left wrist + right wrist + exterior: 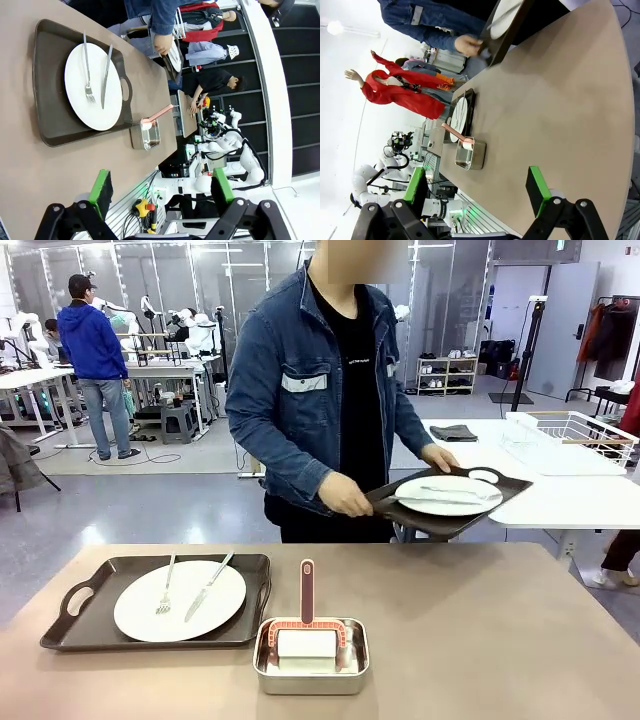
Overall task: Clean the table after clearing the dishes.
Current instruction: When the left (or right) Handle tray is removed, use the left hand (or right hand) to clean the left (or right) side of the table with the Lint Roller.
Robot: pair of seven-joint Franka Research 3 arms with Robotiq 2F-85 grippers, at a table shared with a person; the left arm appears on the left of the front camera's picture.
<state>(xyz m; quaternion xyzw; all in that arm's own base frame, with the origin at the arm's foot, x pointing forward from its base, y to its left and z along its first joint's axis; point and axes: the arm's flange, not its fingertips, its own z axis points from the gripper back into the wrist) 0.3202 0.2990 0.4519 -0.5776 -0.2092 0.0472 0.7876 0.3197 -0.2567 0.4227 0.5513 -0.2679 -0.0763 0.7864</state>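
A lab-like work hall: glass partitions (190, 285), white worktables (28, 378), shelving (447, 373), bare grey floor (150, 510).

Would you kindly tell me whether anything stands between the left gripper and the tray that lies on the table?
Nothing visible blocks it. Only bare table lies between the open left gripper and the tray with its plate. The steel pan sits close beside the tray's near corner, off to one side, so it may crowd the approach.

A grey floor (150, 510) runs back to glass partitions (200, 290) under ceiling lights (225, 249). At right, a white side table (570, 502) carries a wire dish rack (575, 430) and a folded grey cloth (453, 433), hanging garments (612, 330) beyond. At left, a person in a blue hoodie (92, 345) stands by white workbenches (30, 378).
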